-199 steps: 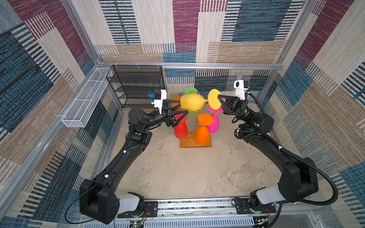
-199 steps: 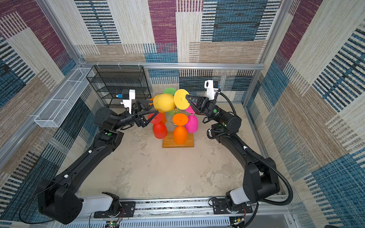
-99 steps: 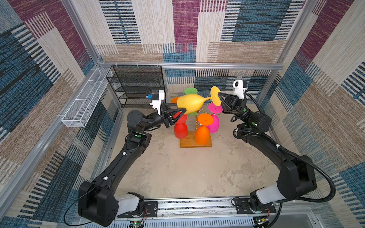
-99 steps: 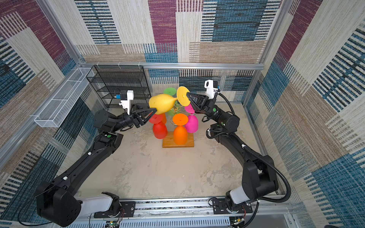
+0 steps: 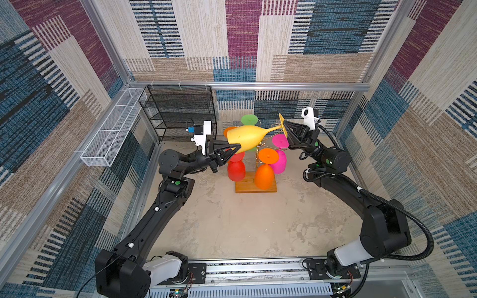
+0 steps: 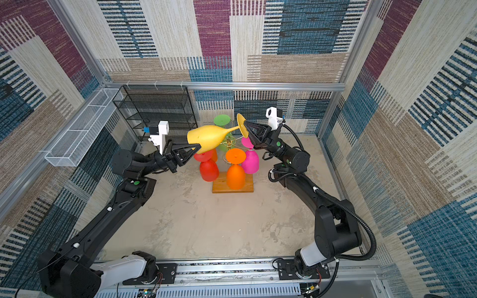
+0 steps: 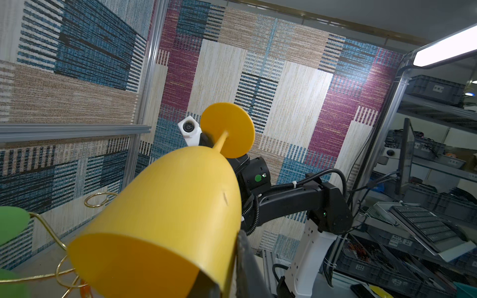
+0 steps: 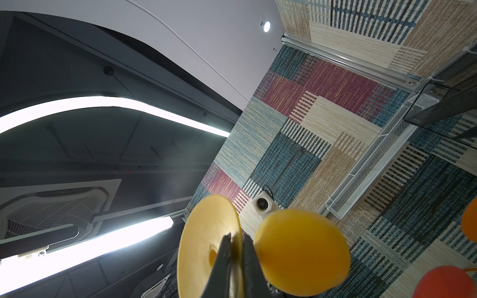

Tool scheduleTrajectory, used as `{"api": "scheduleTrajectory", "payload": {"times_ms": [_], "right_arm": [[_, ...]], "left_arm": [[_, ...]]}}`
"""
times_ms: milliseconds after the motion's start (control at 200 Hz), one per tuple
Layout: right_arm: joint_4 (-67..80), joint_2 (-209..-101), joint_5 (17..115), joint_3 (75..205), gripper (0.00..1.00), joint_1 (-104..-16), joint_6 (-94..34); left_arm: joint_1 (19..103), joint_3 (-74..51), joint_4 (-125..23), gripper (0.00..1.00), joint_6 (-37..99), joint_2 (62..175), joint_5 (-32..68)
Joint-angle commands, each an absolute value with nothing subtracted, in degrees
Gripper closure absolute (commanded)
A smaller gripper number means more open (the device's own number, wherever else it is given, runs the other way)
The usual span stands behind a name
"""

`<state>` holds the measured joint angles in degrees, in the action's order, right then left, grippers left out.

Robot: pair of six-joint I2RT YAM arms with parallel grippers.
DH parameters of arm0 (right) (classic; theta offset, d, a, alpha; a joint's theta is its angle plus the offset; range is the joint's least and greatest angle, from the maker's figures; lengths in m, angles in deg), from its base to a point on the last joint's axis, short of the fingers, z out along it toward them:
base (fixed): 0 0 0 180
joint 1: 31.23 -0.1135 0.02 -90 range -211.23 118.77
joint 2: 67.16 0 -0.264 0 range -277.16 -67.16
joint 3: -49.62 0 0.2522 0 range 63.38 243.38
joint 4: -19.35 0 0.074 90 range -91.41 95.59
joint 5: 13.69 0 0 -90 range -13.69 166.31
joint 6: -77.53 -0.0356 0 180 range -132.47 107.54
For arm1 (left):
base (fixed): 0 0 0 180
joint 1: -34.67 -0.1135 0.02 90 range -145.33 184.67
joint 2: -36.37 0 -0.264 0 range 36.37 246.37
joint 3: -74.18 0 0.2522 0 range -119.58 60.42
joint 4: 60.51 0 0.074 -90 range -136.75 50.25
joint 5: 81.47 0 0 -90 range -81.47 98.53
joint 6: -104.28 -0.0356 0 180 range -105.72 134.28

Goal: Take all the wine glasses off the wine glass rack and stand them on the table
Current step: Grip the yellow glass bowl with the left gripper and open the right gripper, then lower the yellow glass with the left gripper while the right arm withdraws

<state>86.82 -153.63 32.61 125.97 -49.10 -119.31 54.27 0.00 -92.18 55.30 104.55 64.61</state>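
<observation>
A yellow wine glass (image 5: 247, 136) (image 6: 209, 136) lies roughly level in the air above the wine glass rack, which has a gold pole (image 5: 256, 157) and a wood base (image 5: 245, 187). My left gripper (image 5: 236, 149) (image 7: 229, 260) is shut on the bowl's rim, with one finger inside and one outside. My right gripper (image 5: 285, 126) (image 8: 236, 237) pinches the edge of the round foot (image 8: 206, 245). The glass touches no rack arm in both top views.
Red (image 5: 236, 170), orange (image 5: 264, 176) and pink (image 5: 280, 161) glasses hang bowl-down on the rack, and a green foot (image 5: 249, 120) shows behind. A black mesh shelf unit (image 5: 180, 111) stands at the back left. A white wire basket (image 5: 111, 129) hangs on the left wall.
The left jaws have closed onto the yellow bowl's rim. The right gripper has turned the glass a little and kept it at about the same height.
</observation>
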Motion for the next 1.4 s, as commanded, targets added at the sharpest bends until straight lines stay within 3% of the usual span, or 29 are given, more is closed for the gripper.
{"api": "scheduleTrajectory", "payload": {"times_ms": [0,120,406,571,726,1017,1232,1397], "right_arm": [[97.45,-152.24,25.46,125.43,0.84,-49.04,-113.25],[90.34,-150.13,23.85,125.26,0.74,-48.67,-108.34],[57.71,-141.07,23.47,128.36,0.45,-45.28,-85.75],[23.26,-134.04,33.75,136.1,0.32,-43.82,-60.65],[5.9,-129.92,44.35,139.41,0.23,-42.57,-48.37],[-5.84,-125.39,53.92,135.92,0.14,-36.36,-44.18],[-8.89,-124.18,60.49,133.41,0.12,-35.48,-40.68],[-9.56,-124.27,58.82,130.13,0.12,-33.86,-40.15]], "left_arm": [[54.27,0.36,-98.18,0.92,56.46,103.18,64.39],[54.27,0.92,-96.1,1.0,55.32,100.88,63.03],[54.36,-1.74,-83.02,1.0,48.16,96.0,63.86],[54.8,-5.0,-66.32,1.0,39.59,93.53,61.26],[56.23,-10.13,-55.06,1.0,36.04,94.17,61.7],[64.88,-18.65,-31.84,1.0,21.0,95.25,54.75],[79.59,-27.95,-11.02,1.0,7.98,100.91,37.56],[92.57,-32.21,-0.68,1.0,0.5,105.78,22.52]]}}
